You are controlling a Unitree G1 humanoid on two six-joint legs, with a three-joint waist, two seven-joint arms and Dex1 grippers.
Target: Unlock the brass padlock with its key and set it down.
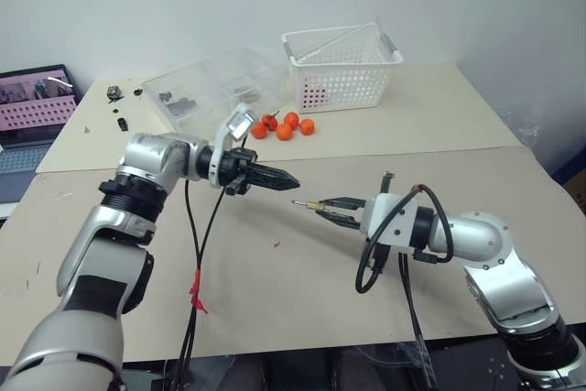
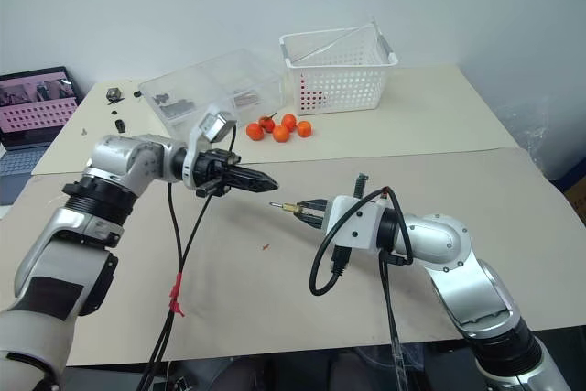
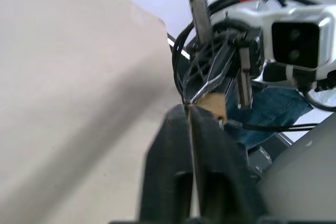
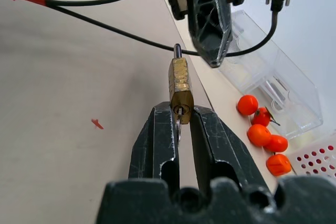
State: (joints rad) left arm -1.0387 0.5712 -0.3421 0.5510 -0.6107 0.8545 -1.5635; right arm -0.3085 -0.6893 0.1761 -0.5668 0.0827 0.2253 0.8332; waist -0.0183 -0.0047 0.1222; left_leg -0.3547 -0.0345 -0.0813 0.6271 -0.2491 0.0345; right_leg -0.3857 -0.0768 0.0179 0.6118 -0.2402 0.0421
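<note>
The brass padlock (image 4: 180, 82) is pinched between the fingers of my right gripper (image 4: 181, 109), above the middle of the table. Its shackle end points away from that wrist, toward my left gripper, and its keyhole end sits between the fingertips. A thin silvery sliver at the keyhole (image 4: 179, 125) looks like the key, though I cannot tell for sure. My left gripper (image 1: 291, 178) is shut, with nothing visible between its fingers. Its tip hangs a short way from the padlock (image 1: 309, 202), not touching it. The left wrist view shows the padlock (image 3: 215, 106) just beyond those shut fingertips (image 3: 181, 116).
Several small oranges (image 1: 284, 125) lie at the back of the table. A white basket (image 1: 343, 66) and a clear plastic box (image 1: 215, 84) stand behind them, and a laptop (image 1: 32, 107) at the far left. A red speck (image 1: 276, 245) lies under the grippers. Black cables (image 1: 195, 290) hang from the left arm.
</note>
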